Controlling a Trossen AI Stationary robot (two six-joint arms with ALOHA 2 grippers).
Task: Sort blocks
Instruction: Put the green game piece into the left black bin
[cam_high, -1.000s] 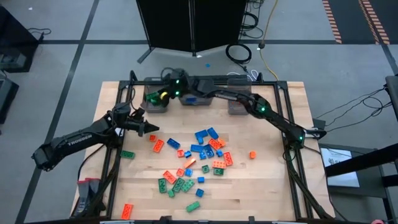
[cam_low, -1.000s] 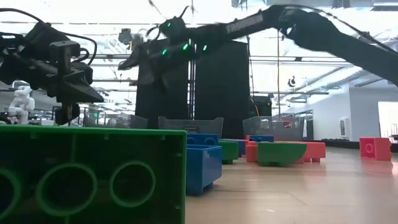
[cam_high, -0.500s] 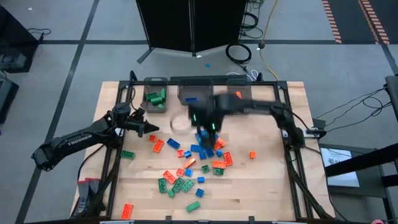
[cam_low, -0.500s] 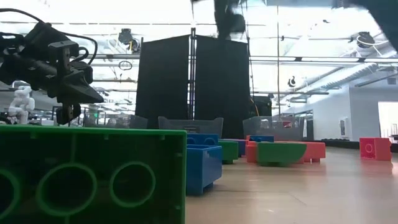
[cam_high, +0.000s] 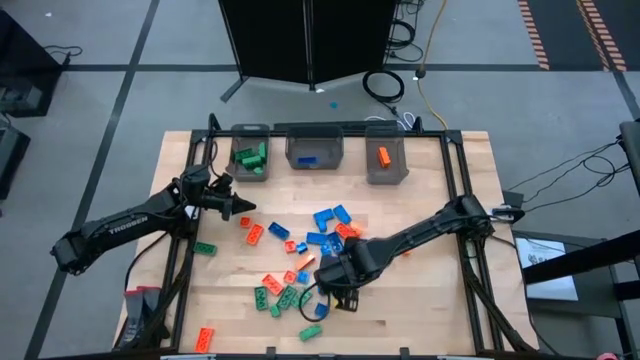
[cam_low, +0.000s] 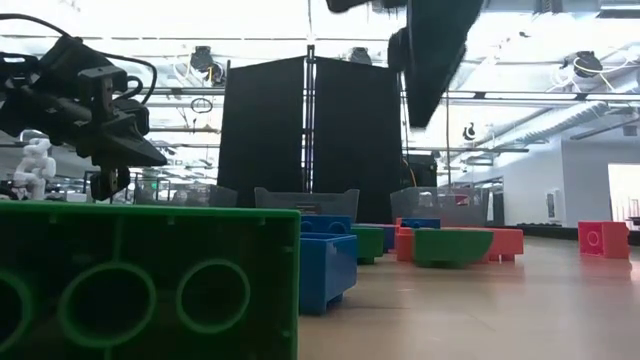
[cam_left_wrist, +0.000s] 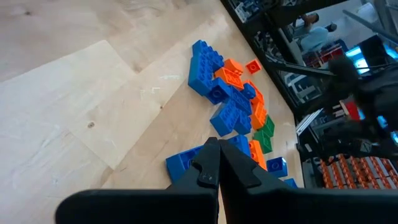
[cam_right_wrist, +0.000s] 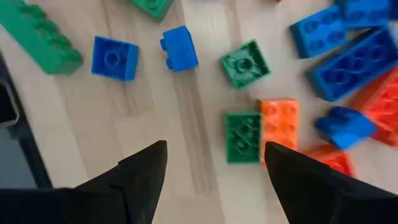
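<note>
Green, blue and orange-red blocks (cam_high: 320, 255) lie scattered on the wooden table's middle. My right gripper (cam_high: 337, 284) hangs open above the near part of this pile, pointing down. In the right wrist view its fingers (cam_right_wrist: 214, 168) stand apart over a green block (cam_right_wrist: 242, 137) lying beside an orange one (cam_right_wrist: 278, 127), touching neither. My left gripper (cam_high: 240, 207) waits shut and empty above the table, left of the pile; its fingers (cam_left_wrist: 217, 163) are together. A big green block (cam_low: 150, 285) fills the low view's foreground.
Three grey bins stand along the far edge: the left one (cam_high: 250, 160) holds green blocks, the middle one (cam_high: 315, 152) a blue block, the right one (cam_high: 386, 160) an orange block. A lone orange block (cam_high: 406, 248) lies toward the right. Black frame rails (cam_high: 455, 170) border the table.
My right gripper has swung fast from over the left bin at the far edge toward the near edge, across the pile, and has tipped to point straight down above the pile's near part. The blocks have stayed put.
</note>
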